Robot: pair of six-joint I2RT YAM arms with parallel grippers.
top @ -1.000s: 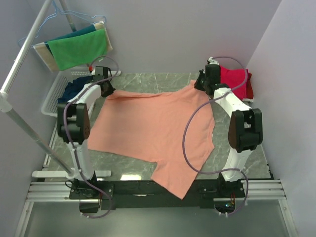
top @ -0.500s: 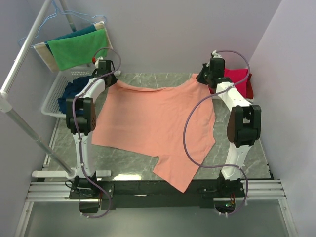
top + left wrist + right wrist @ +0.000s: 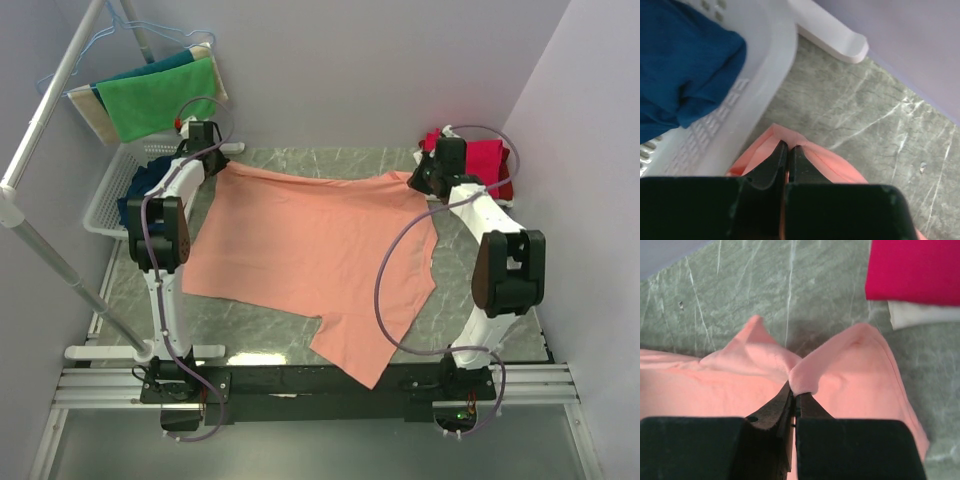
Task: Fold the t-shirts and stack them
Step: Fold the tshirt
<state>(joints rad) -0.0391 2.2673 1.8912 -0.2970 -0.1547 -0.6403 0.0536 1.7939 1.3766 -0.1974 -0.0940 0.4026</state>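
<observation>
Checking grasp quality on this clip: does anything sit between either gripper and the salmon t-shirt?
Nothing visible does. The left gripper and the right gripper are each shut directly on the far edge of the salmon t-shirt, only fabric between the jaws. The white basket sits beside the left grasp, not in it.

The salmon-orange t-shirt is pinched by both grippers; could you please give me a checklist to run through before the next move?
1. Left gripper shut on the salmon-orange t-shirt: ok.
2. Right gripper shut on the shirt's far right corner: ok.
3. Far edge pulled nearly straight between the grippers: ok.
4. Whole shirt on the table: not ok, its near corner drapes over the near edge.
5. Cloth apart from the folded crimson-pink t-shirt: ok.
6. Cloth apart from the white basket: cannot tell, the pinched corner sits right beside its wall.
</observation>
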